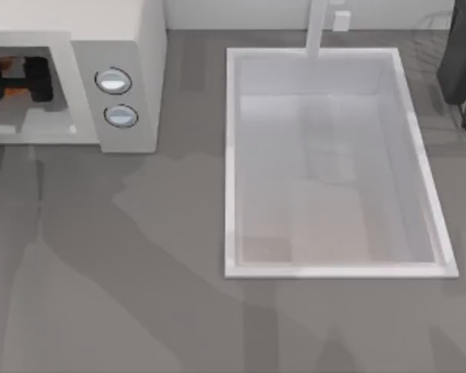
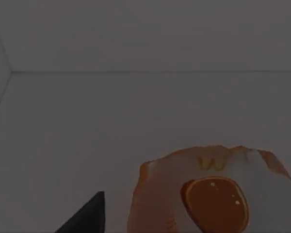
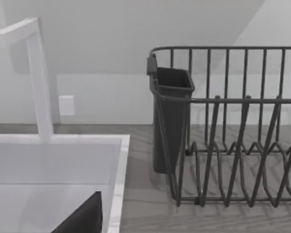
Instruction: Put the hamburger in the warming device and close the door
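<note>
Inside the microwave [image 1: 116, 47] at the table's far left, the left gripper [image 1: 19, 78] sits with the hamburger [image 2: 208, 194]; I cannot tell its jaws' state.

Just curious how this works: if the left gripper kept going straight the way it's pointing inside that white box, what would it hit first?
Probably the hamburger, right ahead of the left gripper inside the warming device; beyond it is the grey back wall, though depth is hard to judge.
</note>
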Robot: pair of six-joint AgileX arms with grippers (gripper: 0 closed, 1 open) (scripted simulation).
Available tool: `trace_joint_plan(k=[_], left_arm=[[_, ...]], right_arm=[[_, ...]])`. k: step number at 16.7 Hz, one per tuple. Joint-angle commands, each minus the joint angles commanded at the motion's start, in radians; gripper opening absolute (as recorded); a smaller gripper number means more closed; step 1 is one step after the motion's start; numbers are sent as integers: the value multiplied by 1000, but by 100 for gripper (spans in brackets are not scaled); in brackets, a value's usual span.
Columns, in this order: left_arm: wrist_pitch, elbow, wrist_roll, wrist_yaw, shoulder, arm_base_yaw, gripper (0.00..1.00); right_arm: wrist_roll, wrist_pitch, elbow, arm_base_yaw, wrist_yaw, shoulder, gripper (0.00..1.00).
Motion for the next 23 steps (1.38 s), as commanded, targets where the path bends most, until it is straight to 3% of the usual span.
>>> trace_joint_plan(k=[3, 10, 13, 23], left_arm=[[58, -129, 9, 17, -75, 17, 100], [261, -652, 36, 70, -347, 85, 100], [329, -800, 46, 89, -441, 108, 100], [318, -830, 48, 95, -510, 111, 100]], right_arm=[[0, 0, 0, 0, 0, 0, 100], [0, 0, 0, 0, 0, 0, 100], [0, 0, 0, 0, 0, 0, 100], [0, 0, 0, 0, 0, 0, 100]])
